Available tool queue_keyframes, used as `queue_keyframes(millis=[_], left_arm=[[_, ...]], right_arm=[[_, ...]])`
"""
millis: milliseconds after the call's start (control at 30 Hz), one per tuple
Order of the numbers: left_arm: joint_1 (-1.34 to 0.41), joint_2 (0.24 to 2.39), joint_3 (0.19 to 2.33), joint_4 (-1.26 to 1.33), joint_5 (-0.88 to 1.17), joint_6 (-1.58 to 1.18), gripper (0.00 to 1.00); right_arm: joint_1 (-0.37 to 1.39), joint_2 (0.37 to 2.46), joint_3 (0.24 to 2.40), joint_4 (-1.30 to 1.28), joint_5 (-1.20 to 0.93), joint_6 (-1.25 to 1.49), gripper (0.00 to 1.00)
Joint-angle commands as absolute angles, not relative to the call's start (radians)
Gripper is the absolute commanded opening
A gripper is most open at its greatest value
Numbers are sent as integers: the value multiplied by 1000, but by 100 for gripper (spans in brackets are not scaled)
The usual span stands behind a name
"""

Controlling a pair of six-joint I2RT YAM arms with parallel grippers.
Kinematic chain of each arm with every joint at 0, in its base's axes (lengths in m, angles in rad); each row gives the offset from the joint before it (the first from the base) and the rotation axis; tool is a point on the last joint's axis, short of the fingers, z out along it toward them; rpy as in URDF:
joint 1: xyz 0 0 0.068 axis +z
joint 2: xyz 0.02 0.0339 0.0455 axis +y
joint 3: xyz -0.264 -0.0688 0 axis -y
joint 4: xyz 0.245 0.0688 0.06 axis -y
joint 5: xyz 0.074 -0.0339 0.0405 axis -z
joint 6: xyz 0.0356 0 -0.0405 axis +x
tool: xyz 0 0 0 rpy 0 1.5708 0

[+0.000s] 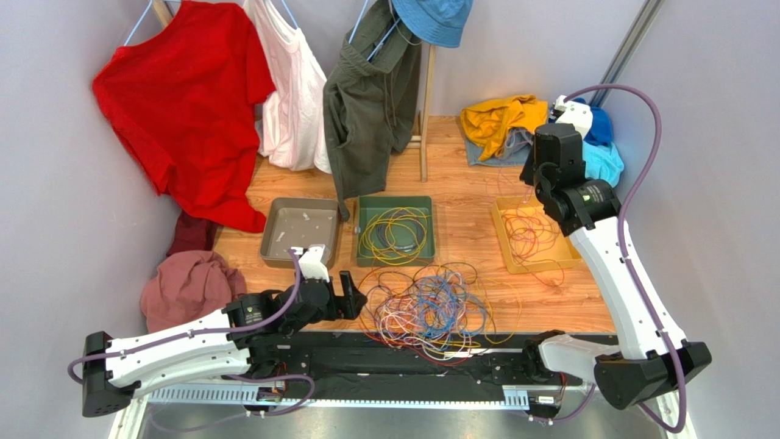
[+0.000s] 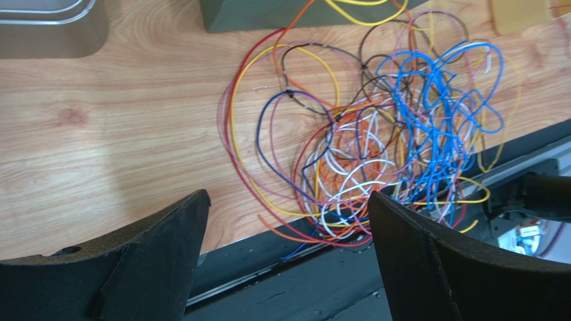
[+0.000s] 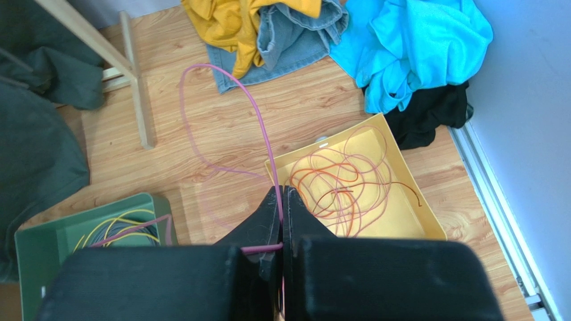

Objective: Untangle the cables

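Just beyond the left gripper (image 1: 354, 295) sit a grey tray (image 1: 298, 229) and a green tray (image 1: 360, 229) side by side on the wooden table (image 1: 476, 233). Further back, a red T-shirt (image 1: 183, 101), a white tank top (image 1: 291, 91) and a dark green garment (image 1: 366, 101) hang by a wooden rack (image 1: 425, 119) topped with a blue bucket hat (image 1: 435, 18). Right under the right gripper (image 3: 281, 197) is the yellow tray (image 3: 419, 217), beyond it a heap of yellow garment (image 3: 248, 20), jeans (image 3: 295, 33), bright blue cloth (image 3: 415, 47) and black cloth (image 3: 429, 110), and way off the left gripper's left, a dusty-pink cloth lump (image 1: 188, 285)!
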State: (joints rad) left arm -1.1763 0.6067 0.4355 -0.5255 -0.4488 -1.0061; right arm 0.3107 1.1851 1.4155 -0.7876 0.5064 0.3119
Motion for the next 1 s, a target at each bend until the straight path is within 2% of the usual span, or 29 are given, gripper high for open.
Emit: queue_keyframes(millis=[0, 200, 467, 967], left_arm=[[-1175, 581, 411, -381, -436, -986, 97], [-1173, 620, 402, -325, -425, -954, 97], [-1175, 689, 330, -197, -350, -989, 96], [-1173, 755, 319, -152, -328, -1005, 96]], right_arm=[[259, 1224, 1399, -640, 534, 357, 0], [200, 1261, 1321, -545, 583, 345, 0], [172, 1210, 1160, -454, 598, 344, 0], [17, 1221, 1055, -413, 535, 354, 0]])
